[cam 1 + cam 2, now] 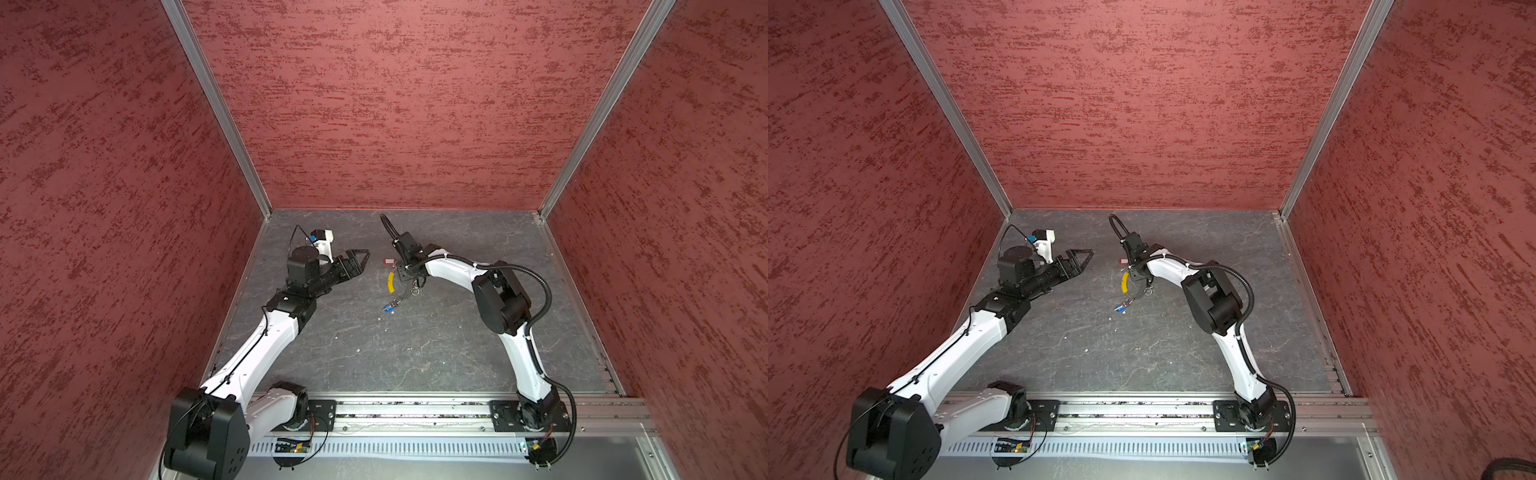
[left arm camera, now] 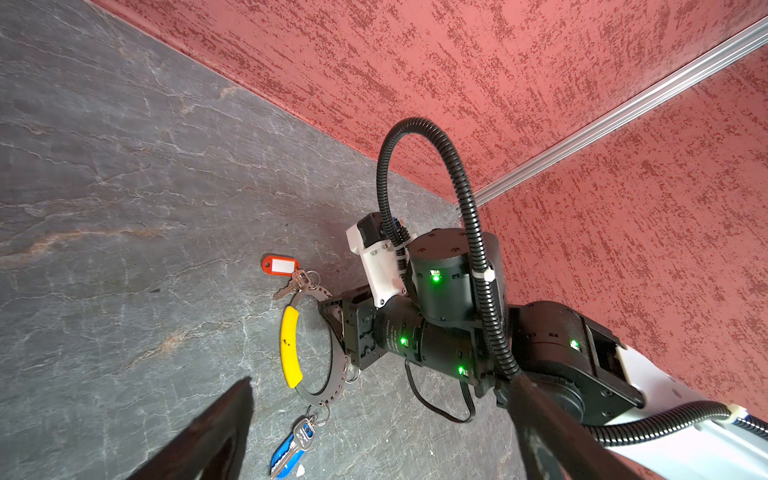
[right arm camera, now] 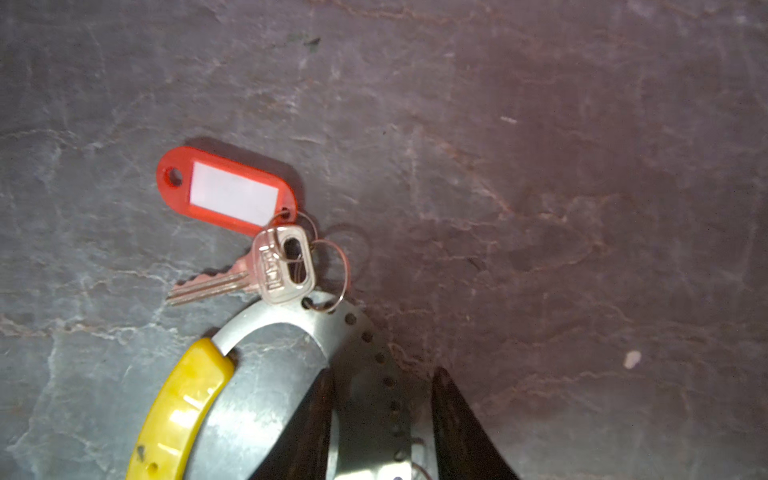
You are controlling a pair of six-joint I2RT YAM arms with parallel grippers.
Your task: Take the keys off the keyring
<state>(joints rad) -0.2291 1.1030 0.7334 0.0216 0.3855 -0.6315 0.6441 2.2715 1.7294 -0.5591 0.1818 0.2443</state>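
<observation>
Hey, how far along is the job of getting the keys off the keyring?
Nothing is off yet. The red-tagged key and the blue key both hang by split rings from the keyring, which lies on the table. In hand: the right gripper straddles the ring's perforated band, though a firm grip isn't clear. The left gripper is open, apart from everything. Left: both keys to remove.
</observation>
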